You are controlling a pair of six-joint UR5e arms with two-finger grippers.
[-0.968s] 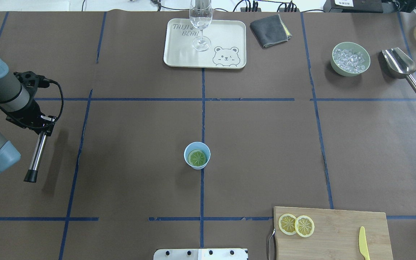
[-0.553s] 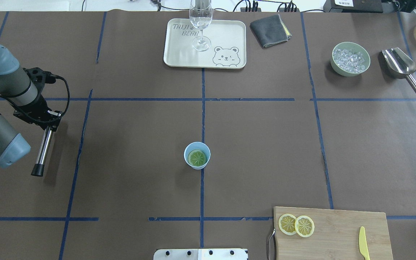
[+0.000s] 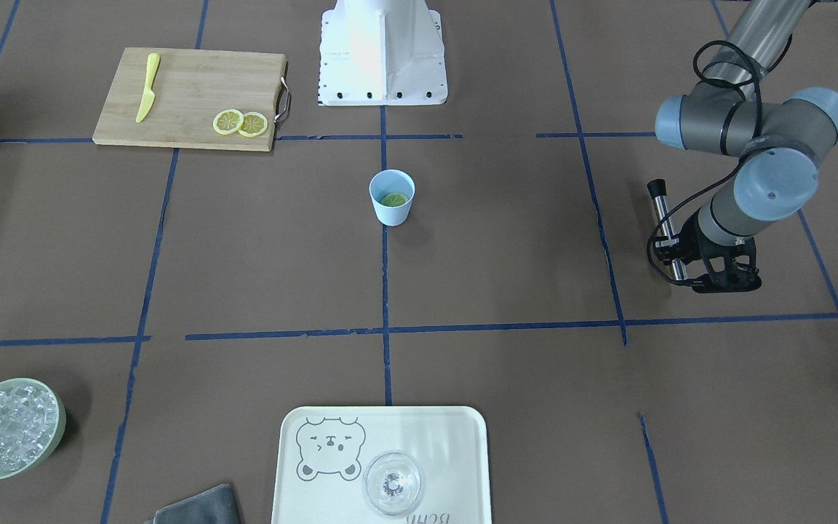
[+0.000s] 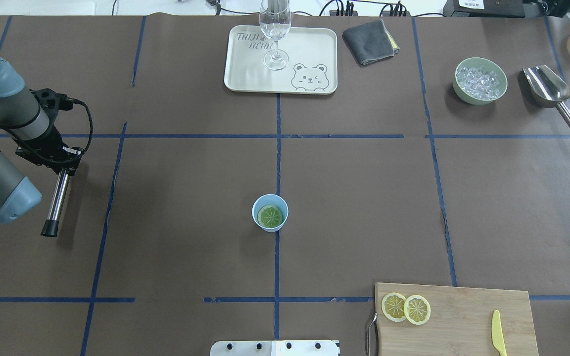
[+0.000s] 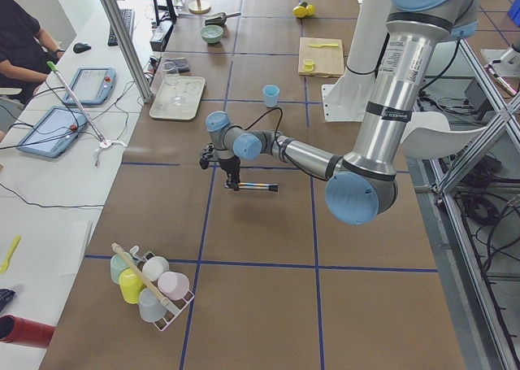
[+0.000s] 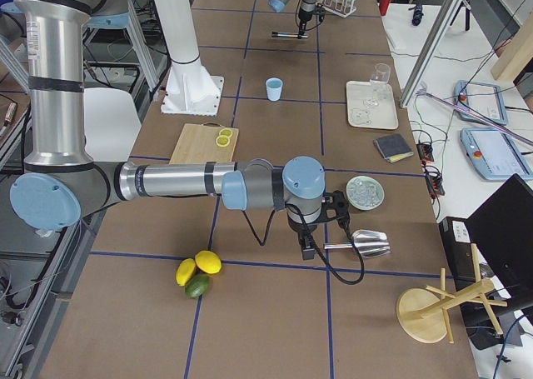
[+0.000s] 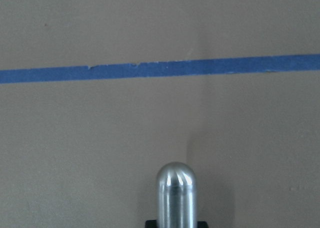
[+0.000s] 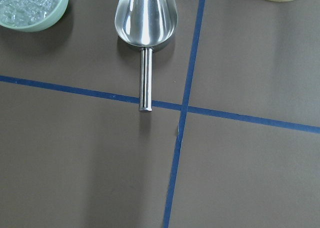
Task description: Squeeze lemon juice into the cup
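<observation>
A round lemon slice (image 4: 270,216) lies in the light-blue plastic cup (image 3: 392,211) at mid-table. Two like slices (image 4: 406,307) lie on the wooden cutting board (image 4: 463,316).

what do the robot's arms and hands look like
Both arms are round silver-grey metal tubes with pale blue caps on the joints. The left arm carries a black hand, with a black cable looping from the wrist. The right arm matches it, with a black hand and a looping black cable too. Each arm bears a small printed label, unreadable here.
</observation>
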